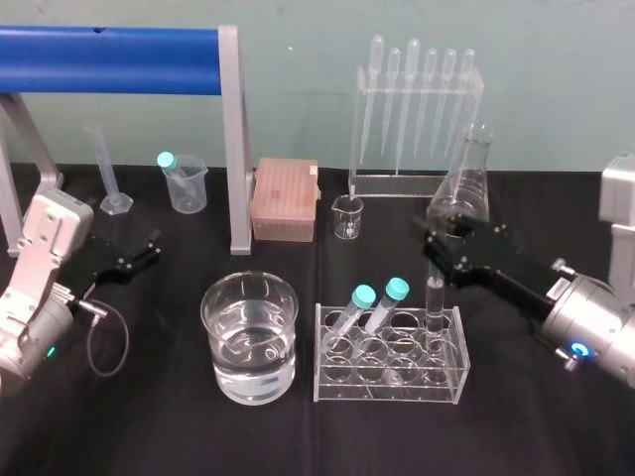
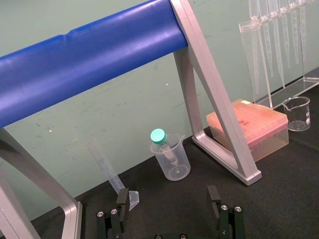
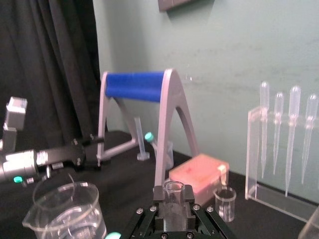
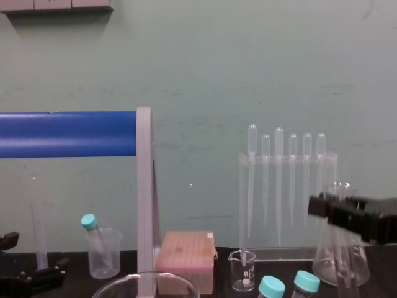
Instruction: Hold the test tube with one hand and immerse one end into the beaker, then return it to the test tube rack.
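Currently, head view: right gripper [image 1: 444, 241] pinches the test tube [image 1: 435, 302] near its top. The tube hangs upright straight below the fingers, its lower end in a back-row slot at the right end of the test tube rack [image 1: 389, 355]. The beaker [image 1: 250, 337], holding water, sits well to that gripper's left, beside the rack. The left gripper [image 1: 149, 250] is parked far to the left.

Left wrist view: left gripper [image 2: 168, 199] spread wide, nothing between the fingers — a plastic cup [image 2: 172, 162] stands ahead of it.

Right wrist view: right gripper [image 3: 174, 201] is pressed on the test tube [image 3: 174, 188] just under the open rim; beaker [image 3: 65, 209] near, not touching.

Chest view: right gripper [image 4: 319, 207] low — conical flask [image 4: 341, 261] behind it, beaker [image 4: 146, 282] rim well to its left.
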{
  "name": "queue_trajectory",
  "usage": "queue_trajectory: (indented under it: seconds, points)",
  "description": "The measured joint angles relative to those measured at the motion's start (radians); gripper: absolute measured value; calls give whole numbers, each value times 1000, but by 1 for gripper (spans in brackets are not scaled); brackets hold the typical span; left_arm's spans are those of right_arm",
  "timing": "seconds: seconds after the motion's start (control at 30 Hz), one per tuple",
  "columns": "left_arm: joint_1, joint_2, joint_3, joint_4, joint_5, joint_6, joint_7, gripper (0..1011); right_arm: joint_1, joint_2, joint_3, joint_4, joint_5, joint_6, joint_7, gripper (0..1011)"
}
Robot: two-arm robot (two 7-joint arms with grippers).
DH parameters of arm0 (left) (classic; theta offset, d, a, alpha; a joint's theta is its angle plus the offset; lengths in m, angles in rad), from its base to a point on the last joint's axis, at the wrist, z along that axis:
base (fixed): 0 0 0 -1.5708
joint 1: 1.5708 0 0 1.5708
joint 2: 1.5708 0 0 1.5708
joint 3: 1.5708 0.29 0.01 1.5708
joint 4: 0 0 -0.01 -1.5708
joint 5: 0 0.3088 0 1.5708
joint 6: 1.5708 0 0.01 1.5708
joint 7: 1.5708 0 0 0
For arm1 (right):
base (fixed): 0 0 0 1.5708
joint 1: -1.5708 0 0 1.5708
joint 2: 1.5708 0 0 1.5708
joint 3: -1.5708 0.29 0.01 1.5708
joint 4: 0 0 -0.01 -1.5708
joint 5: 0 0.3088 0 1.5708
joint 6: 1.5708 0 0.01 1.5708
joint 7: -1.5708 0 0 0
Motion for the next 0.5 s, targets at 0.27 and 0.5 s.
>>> queue_trajectory:
  seconds: [0.27,0.5]
  points:
    - [0,0,0,0,0,0,0,1000,-12,1,42,-43,72,-27,21,227]
    - [0,0,0,0,0,0,0,1000,-5,1,71,-71,112,-81,43,227]
